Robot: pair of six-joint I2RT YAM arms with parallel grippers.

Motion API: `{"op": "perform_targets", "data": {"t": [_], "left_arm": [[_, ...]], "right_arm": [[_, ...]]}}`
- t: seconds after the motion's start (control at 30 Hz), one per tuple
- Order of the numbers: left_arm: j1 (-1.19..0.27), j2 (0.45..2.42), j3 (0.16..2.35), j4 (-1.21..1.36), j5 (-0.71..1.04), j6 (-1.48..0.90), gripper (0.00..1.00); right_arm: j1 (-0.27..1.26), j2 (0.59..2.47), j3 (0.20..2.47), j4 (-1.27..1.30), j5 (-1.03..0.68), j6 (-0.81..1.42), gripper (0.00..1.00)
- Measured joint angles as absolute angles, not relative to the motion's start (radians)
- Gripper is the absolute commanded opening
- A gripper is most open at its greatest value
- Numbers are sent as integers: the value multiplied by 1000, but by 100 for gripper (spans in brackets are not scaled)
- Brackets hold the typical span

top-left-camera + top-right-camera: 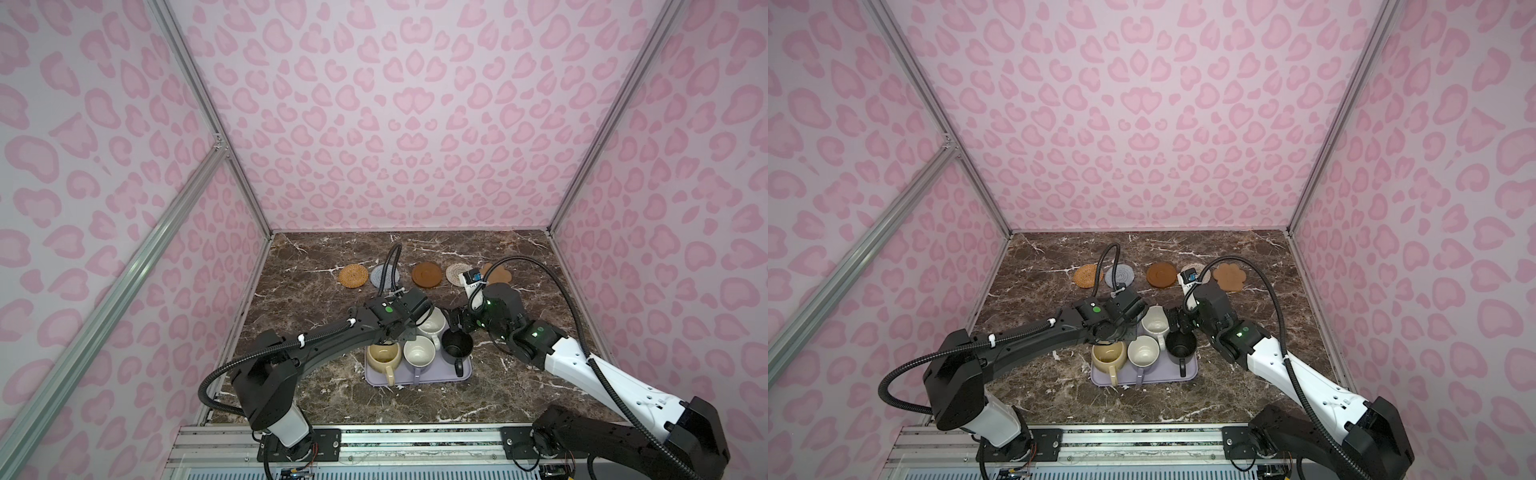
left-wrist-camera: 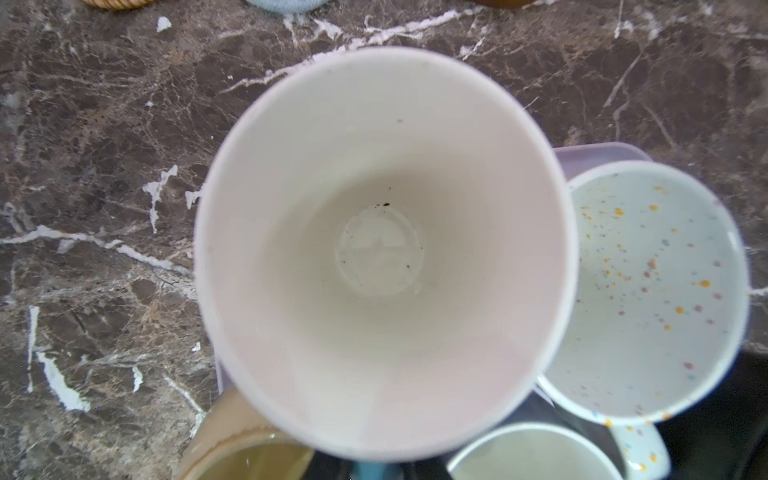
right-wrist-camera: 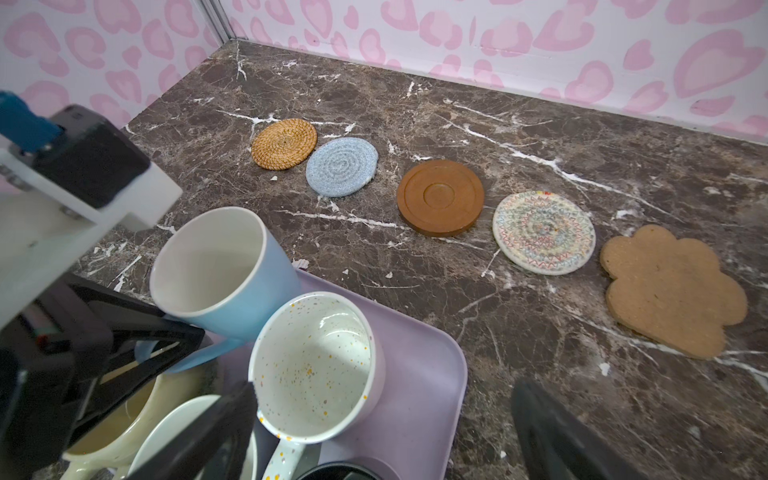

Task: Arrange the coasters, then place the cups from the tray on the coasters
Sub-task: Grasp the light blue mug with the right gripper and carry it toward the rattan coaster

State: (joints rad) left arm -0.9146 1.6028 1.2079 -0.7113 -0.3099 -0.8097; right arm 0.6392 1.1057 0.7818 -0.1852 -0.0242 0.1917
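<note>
- Your left pincer [image 3: 174,345] is clamped tight on the handle of the light blue mug [image 3: 232,270], and the mug hangs tilted off upright.
- The pincer's fingers and the neighbouring mugs hide its base, so I can't tell whether it touches the lavender tray [image 3: 419,374].
- Your right pincer [image 3: 382,388] is spread wide and holds nothing.
- In the right wrist view the speckled white mug [image 3: 311,365] stands upright on the tray below it, between its two fingers.
- In both top views the black mug [image 1: 456,345] sits just beside the right pincer, on the tray's right end.
- The pale yellow mug [image 1: 384,357] and the lavender mug [image 1: 419,352] stand on the tray on the near side of your left pincer, toward the arm bases.
- Beyond both pincers, five coasters lie in a row on the marble tabletop [image 3: 498,104].
- Ahead of the left pincer lie the orange rattan coaster [image 3: 284,144] and, just beside it, the grey-blue crocheted coaster [image 3: 341,166].
- Then come the brown disc coaster [image 3: 440,197], the beige woven coaster [image 3: 543,232] and the cork paw coaster [image 3: 673,291], each apart, ahead of the right pincer.
</note>
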Motion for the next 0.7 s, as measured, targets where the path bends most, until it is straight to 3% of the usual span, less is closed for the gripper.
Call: {"op": "perform_targets", "data": {"t": [0.37,0.7], "left_arm": [[-835,1452,1208,-735,-370,-757,0],[-703,1453,1286,-745,-388,-604,0]], "right_arm": [[644,1147,791,-122,-99,216,98],[723,1344,948,-39,-160,232,97]]}}
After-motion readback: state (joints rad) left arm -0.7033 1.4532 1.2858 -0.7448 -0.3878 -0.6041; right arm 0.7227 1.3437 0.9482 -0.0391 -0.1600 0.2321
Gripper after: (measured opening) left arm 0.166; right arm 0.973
